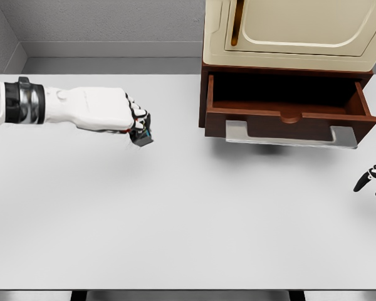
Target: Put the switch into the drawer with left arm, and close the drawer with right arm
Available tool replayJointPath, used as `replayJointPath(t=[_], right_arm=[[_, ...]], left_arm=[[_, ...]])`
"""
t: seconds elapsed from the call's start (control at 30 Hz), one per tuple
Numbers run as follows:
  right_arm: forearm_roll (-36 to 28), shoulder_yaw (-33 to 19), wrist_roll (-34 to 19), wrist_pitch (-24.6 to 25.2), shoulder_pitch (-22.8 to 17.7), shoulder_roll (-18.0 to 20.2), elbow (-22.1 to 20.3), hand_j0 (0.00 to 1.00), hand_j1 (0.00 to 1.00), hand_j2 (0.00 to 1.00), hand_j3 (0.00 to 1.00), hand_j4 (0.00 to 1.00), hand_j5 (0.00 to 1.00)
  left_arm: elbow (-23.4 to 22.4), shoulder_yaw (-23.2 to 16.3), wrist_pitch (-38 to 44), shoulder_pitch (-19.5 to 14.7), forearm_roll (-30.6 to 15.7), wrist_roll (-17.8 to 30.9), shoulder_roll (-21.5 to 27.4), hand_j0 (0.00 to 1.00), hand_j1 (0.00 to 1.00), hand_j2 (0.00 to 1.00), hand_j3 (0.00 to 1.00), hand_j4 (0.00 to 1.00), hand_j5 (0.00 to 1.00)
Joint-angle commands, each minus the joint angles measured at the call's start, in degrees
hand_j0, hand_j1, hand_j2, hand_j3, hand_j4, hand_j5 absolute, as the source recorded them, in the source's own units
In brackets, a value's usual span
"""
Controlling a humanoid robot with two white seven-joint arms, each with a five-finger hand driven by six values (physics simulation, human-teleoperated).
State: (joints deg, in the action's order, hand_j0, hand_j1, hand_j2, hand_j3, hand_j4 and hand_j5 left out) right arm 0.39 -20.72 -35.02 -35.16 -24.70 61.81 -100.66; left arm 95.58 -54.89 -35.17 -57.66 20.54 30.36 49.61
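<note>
Broadly, the white table [175, 238] fills the frame, with the cabinet [294, 31] at upper right and its drawer [288, 106] pulled open below it, cavity bare. At centre left the left hand [135, 122] is curled tight round the small dark switch [143, 139], held just above the table, so the drawer lies well apart to its right and slightly up-frame, and the carry likely runs that way. At the right edge, the right hand [373, 179] shows only loosely spread fingertips, empty, nearer the drawer front.
</note>
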Motion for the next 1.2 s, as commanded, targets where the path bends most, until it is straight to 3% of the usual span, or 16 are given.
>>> replayJointPath(t=[0.0,0.1,0.2,0.37,0.5,0.63,0.67,0.87,0.93,1.17], right_arm=[[-0.4,0.0,0.0,0.2,0.0,0.1,-0.1,0.57,0.57,0.57,0.57,0.57,0.57],[-0.4,0.1,0.0,0.2,-0.1,0.1,-0.1,0.57,0.57,0.57,0.57,0.57,0.57],[-0.4,0.1,0.0,0.2,-0.4,0.1,0.0,0.57,0.57,0.57,0.57,0.57,0.57],[-0.4,0.1,0.0,0.2,-0.4,0.1,-0.1,0.57,0.57,0.57,0.57,0.57,0.57],[-0.4,0.1,0.0,0.2,-0.4,0.1,-0.1,0.57,0.57,0.57,0.57,0.57,0.57],[-0.4,0.1,0.0,0.2,-0.4,0.1,-0.1,0.57,0.57,0.57,0.57,0.57,0.57],[-0.4,0.1,0.0,0.2,-0.4,0.1,-0.1,0.57,0.57,0.57,0.57,0.57,0.57],[-0.4,0.1,0.0,0.2,-0.4,0.1,0.0,0.57,0.57,0.57,0.57,0.57,0.57],[-0.4,0.1,0.0,0.2,-0.4,0.1,-0.1,0.57,0.57,0.57,0.57,0.57,0.57],[-0.4,0.1,0.0,0.2,-0.4,0.1,-0.1,0.57,0.57,0.57,0.57,0.57,0.57]], left_arm=[[0.0,1.6,0.2,0.0,-1.4,-0.1,-2.3,0.35,0.35,0.35,0.35,0.35,0.35],[0.0,3.1,0.2,-0.2,-1.6,-0.1,-5.7,0.35,0.35,0.35,0.35,0.35,0.35],[-0.6,3.9,0.2,-2.6,-1.7,-0.1,-8.6,0.35,0.35,0.35,0.35,0.35,0.35],[-5.0,4.8,0.2,-4.5,-1.6,0.0,-15.9,0.35,0.35,0.35,0.35,0.35,0.35],[-11.1,4.8,0.2,-7.5,-1.6,0.1,-21.7,0.35,0.35,0.35,0.35,0.35,0.35],[-21.9,4.6,0.2,-9.2,-1.0,0.9,-31.3,0.35,0.35,0.35,0.35,0.35,0.35],[-23.9,4.7,0.2,-9.6,-1.1,3.4,-33.4,0.35,0.35,0.35,0.35,0.35,0.35],[-33.6,4.6,0.2,-9.1,-0.6,4.6,-43.7,0.35,0.35,0.35,0.35,0.35,0.35],[-39.3,4.6,0.2,-9.5,-0.5,4.6,-46.1,0.35,0.35,0.35,0.35,0.35,0.35],[-41.3,5.8,0.2,-10.3,-0.5,4.6,-47.4,0.36,0.36,0.36,0.36,0.36,0.36]])
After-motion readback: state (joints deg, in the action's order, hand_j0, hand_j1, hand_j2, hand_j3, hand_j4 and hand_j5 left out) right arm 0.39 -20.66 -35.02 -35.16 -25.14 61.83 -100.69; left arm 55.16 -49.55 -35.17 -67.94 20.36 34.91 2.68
